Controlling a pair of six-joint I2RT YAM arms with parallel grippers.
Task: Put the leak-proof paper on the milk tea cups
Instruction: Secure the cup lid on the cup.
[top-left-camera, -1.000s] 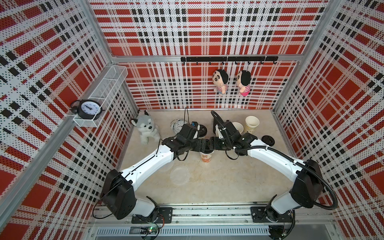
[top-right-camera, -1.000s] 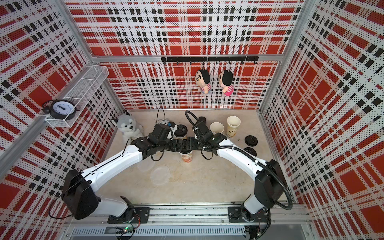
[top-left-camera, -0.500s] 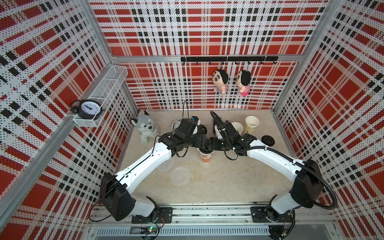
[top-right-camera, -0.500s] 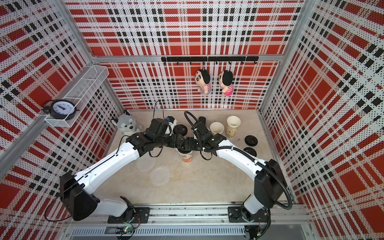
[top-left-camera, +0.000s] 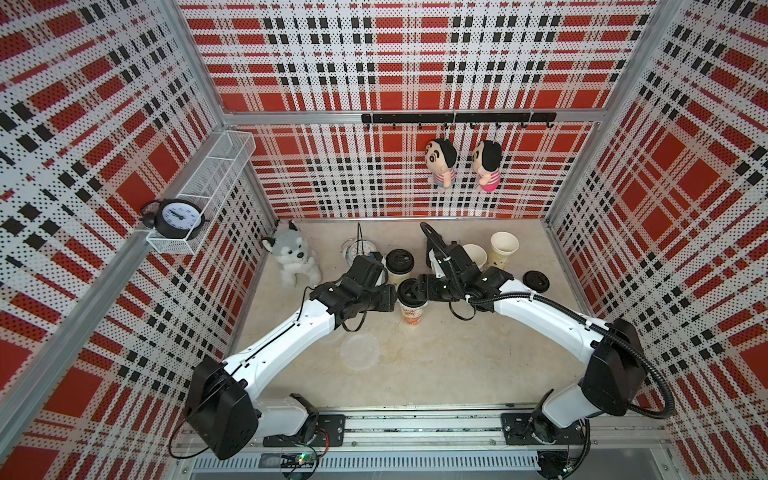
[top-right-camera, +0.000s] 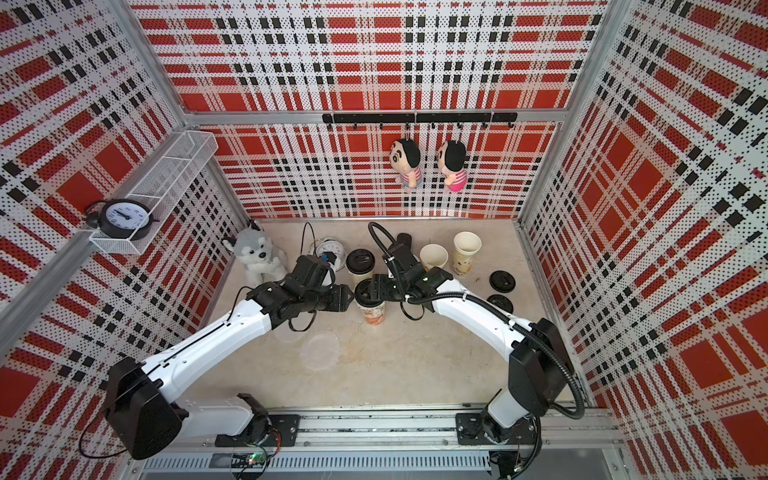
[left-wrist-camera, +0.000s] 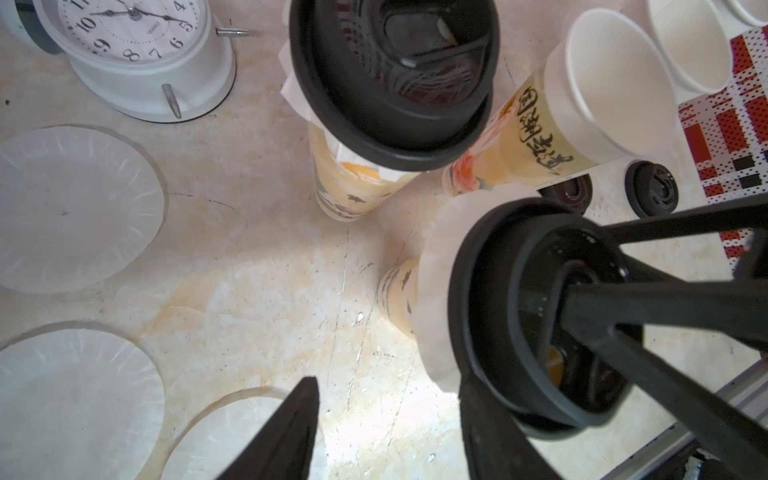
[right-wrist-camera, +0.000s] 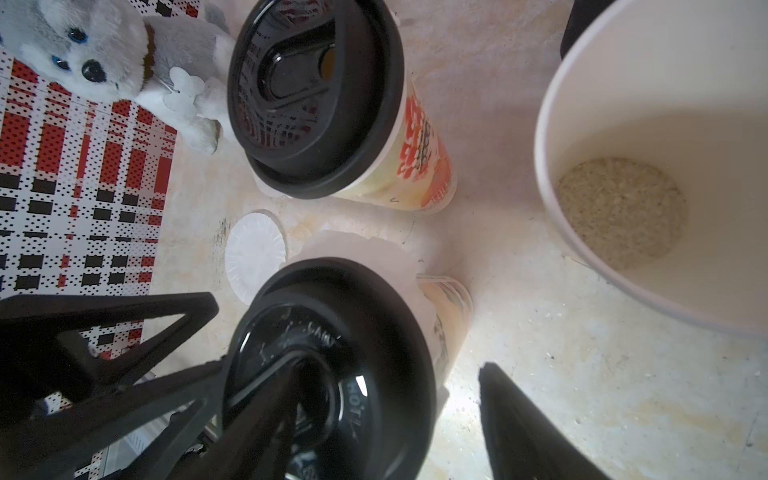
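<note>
A milk tea cup (top-left-camera: 412, 318) (top-right-camera: 374, 316) stands mid-table with leak-proof paper (left-wrist-camera: 436, 257) (right-wrist-camera: 374, 257) sticking out under a black lid (left-wrist-camera: 490, 291) (right-wrist-camera: 374, 316). My right gripper (top-left-camera: 417, 291) (right-wrist-camera: 390, 370) is open: one finger lies across the lid's top, and the other hangs beside the cup, clear of it. My left gripper (top-left-camera: 392, 297) (left-wrist-camera: 386, 432) is open at the cup's other side, one finger close against the lid's rim, only table between its fingers. A second lidded cup (top-left-camera: 399, 266) stands behind. Two open cups (top-left-camera: 473, 255) (top-left-camera: 504, 249) stand at the back right.
Loose paper sheets (left-wrist-camera: 75, 208) (left-wrist-camera: 75, 407) (top-left-camera: 359, 351) lie on the table in front of the left arm. Spare black lids (top-right-camera: 502, 281) (top-right-camera: 499, 303) lie at the right. A white alarm clock (left-wrist-camera: 137, 54) and a plush husky (top-left-camera: 293, 257) sit at the back left.
The left gripper has drawn its jaws closer together and pulled back to the lidded cup's left side. The right gripper stays on the lid.
</note>
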